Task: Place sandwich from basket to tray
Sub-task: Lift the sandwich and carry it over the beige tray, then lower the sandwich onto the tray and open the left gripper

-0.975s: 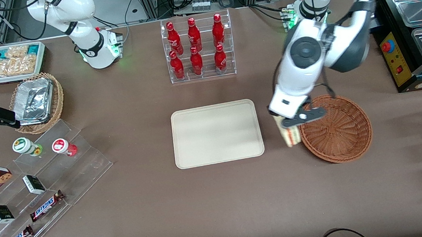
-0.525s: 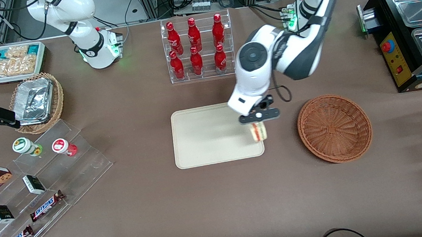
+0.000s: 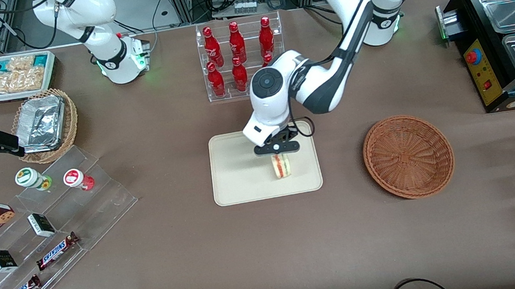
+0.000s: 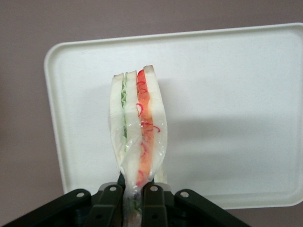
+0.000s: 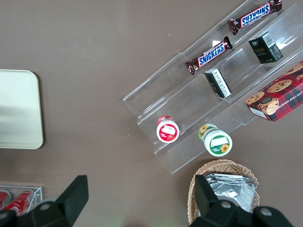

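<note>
Moved from the basket (image 3: pixel 408 156) rim to over the tray (image 3: pixel 237 176): gripper (image 3: pixel 278 152) clamping the sandwich (image 3: pixel 281 166) (wrapped, hanging point-down). Basket holds nothing. Sandwich: 3 pale bread slices, green and red-orange filling layers.

Even overhead light, soft shadows on tray (image 3: pixel 237 176); sharp focus.

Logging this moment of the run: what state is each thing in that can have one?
claw: shut on the sandwich, above the tray.
sandwich: wrapped in clear film, held on edge over the tray, out of the basket.
tray: flat on the table, nothing lying on it.
basket: upright, empty.
red bottles: standing upright in their clear rack, capped.
</note>
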